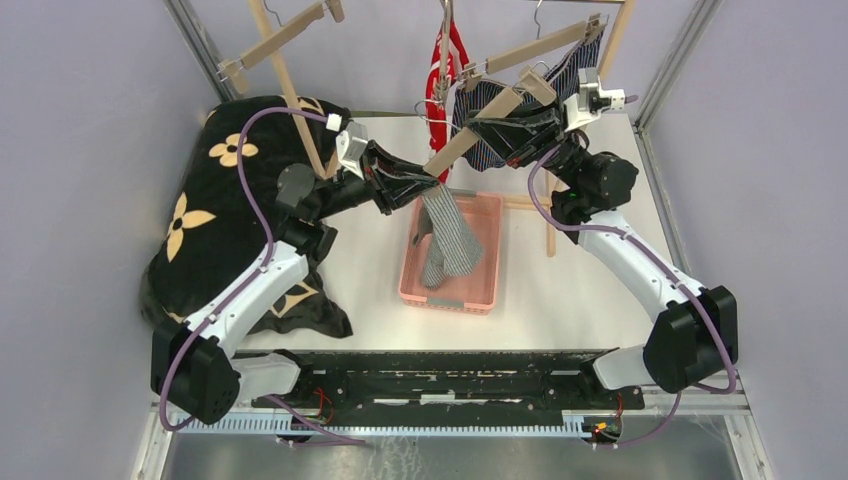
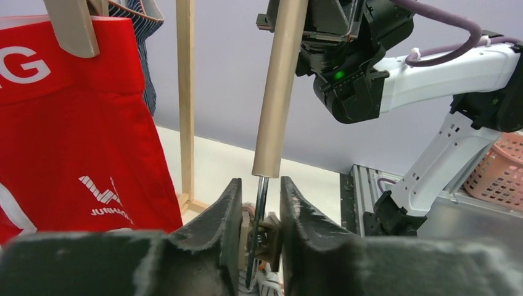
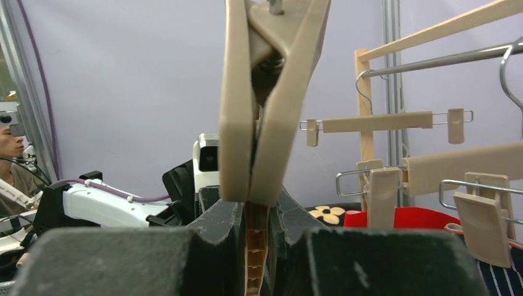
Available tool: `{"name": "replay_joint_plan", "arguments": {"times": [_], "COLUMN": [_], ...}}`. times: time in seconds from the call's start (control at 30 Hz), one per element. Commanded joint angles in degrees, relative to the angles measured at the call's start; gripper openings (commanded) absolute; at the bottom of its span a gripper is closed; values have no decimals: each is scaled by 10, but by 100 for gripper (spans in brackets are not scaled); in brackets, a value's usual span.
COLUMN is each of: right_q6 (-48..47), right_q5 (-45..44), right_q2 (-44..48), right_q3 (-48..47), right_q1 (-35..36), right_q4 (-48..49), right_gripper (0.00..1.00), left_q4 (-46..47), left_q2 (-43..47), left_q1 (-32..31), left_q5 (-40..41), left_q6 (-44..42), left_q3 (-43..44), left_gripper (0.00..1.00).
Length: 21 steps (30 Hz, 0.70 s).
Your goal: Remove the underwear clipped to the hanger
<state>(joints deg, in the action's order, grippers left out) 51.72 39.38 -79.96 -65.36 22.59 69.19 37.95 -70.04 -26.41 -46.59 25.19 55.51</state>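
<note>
A black blanket (image 1: 215, 230) patterned with tan flowers lies heaped over the left side of the white table (image 1: 570, 300). A pink plastic basket (image 1: 447, 303) with slotted walls stands near the table's middle, just right of the blanket and not touching it. A pale wooden upright (image 1: 290, 95) rises at the blanket's far edge, lilac-grey walls (image 1: 80, 120) close in both sides, and a person (image 3: 13, 154) shows at the left edge of the right wrist view.
</note>
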Motion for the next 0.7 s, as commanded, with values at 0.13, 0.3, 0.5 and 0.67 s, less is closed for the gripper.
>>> {"name": "replay_joint_plan", "arguments": {"times": [0.13, 0.3, 0.5, 0.67], "right_q6": [-30, -28, -29, -10], "right_q5": [-31, -24, -14, 5], "right_q2": [-20, -21, -5, 2], "right_q3": [-18, -20, -7, 0], "right_q1": [-2, -1, -1, -1], "right_q4": [5, 6, -4, -1], "right_gripper": [1, 1, 1, 1], "left_q4": [44, 55, -8, -16], "left_q2": [-38, -49, -25, 0], "left_q1": [2, 2, 3, 2], "left_q5": [-7, -5, 41, 61], "left_q6": [1, 14, -29, -43], "left_q3": [23, 35, 40, 30], "left_gripper": [3, 44, 99, 99]}}
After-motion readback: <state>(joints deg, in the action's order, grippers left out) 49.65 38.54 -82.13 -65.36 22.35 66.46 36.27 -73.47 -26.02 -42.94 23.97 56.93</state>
